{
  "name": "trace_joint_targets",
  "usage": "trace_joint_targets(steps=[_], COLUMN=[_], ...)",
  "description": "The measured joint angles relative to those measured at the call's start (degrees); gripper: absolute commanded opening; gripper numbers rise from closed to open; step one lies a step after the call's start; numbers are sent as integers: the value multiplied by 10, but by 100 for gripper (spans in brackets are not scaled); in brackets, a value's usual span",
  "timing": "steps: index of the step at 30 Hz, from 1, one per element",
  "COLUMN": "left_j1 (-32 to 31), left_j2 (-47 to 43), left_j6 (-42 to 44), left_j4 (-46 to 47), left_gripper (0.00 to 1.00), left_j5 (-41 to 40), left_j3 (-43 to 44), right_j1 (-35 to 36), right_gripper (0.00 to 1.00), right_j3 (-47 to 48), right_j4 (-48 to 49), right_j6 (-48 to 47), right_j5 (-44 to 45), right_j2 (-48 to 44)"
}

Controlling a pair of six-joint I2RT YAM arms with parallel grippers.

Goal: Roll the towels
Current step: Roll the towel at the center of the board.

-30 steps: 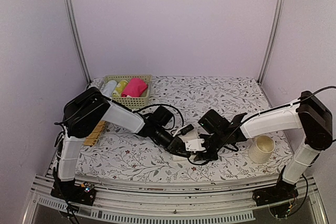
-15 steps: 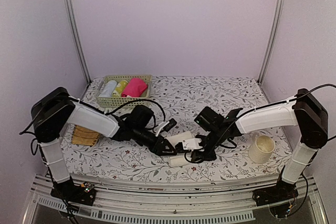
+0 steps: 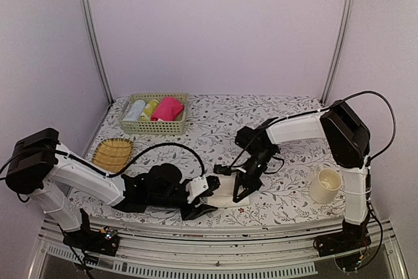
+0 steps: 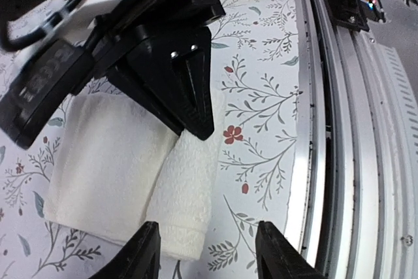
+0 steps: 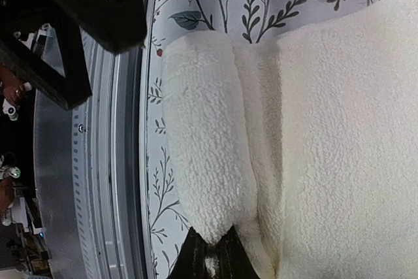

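At towel (image 4: 111, 161), right gripper (image 5: 209, 261) pinching, left gripper (image 4: 209, 254) wide

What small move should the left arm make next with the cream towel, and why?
Probably ease the left gripper forward and close it on the rolled edge. Only the near edge of the cream towel is rolled and the rest lies flat. The right gripper seems to pinch the roll, while the left is open, short of it.
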Motion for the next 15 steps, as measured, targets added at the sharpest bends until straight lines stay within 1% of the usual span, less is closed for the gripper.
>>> trace_joint_targets(steps=[5,8,11,15], left_j1=[-25,-37,-42,-42], left_j2=[65,106,141,173], left_j6=[73,114,142,166], left_j4=[-22,-39,-61,-90], left_gripper=[53,51,44,30], left_j5=[-52,-80,-103,-122], left_j3=[74,117,149,176], right_j1=[-5,-7,-8,-9], right_gripper=[4,4,4,4], right_j3=[45,56,59,59], right_j4=[-52,-68,-74,-76], right_j6=[-1,-1,-1,-1], right_j5=[-32,-40,-43,-45], right_j2=[42,52,55,55])
